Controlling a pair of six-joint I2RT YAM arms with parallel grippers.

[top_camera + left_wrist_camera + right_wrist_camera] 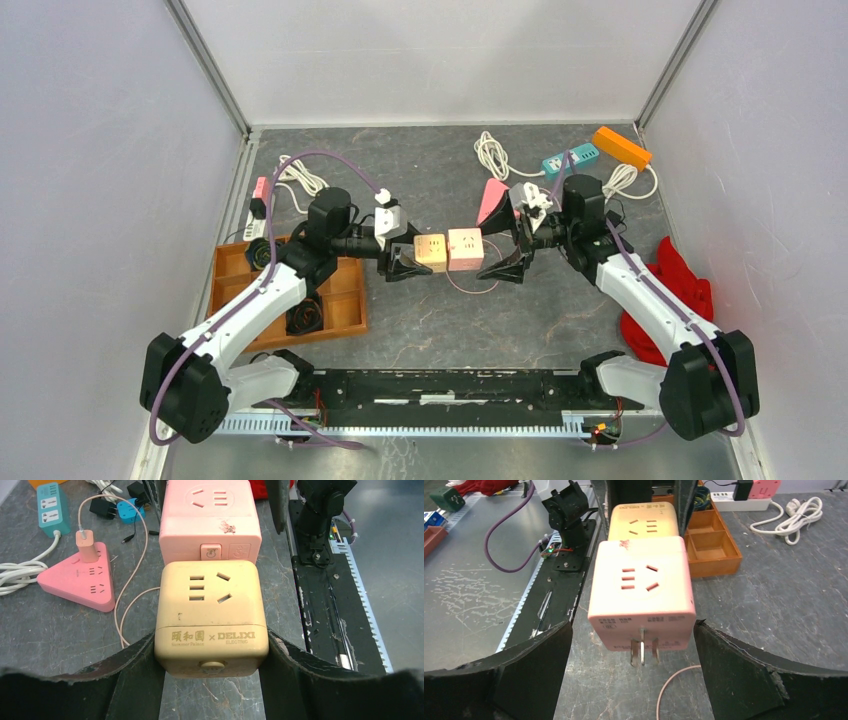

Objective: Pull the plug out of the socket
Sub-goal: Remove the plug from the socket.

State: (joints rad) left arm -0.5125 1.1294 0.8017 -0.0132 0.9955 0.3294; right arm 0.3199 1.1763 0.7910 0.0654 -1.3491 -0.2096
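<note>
- The left cube adapter is pale yellow with gold lettering.
- The right cube adapter is light pink.
- The table is dark grey with pale veins.
- The cloth is red.

A dark grey, stone-patterned tabletop, veined with paler streaks, fills the middle of the overhead view. Plain, matte white panels enclose it on three sides: a back wall across the top of the frame, a left wall and a right wall that slant outward toward the lower corners. Slim aluminium posts rise where the panels meet, one at upper left and one at upper right. Along the bottom edge, the stone surface gives way to a brushed, scuffed metal sheet. The light is even and diffuse, with only soft shadows and a dull sheen on the metal.
</note>
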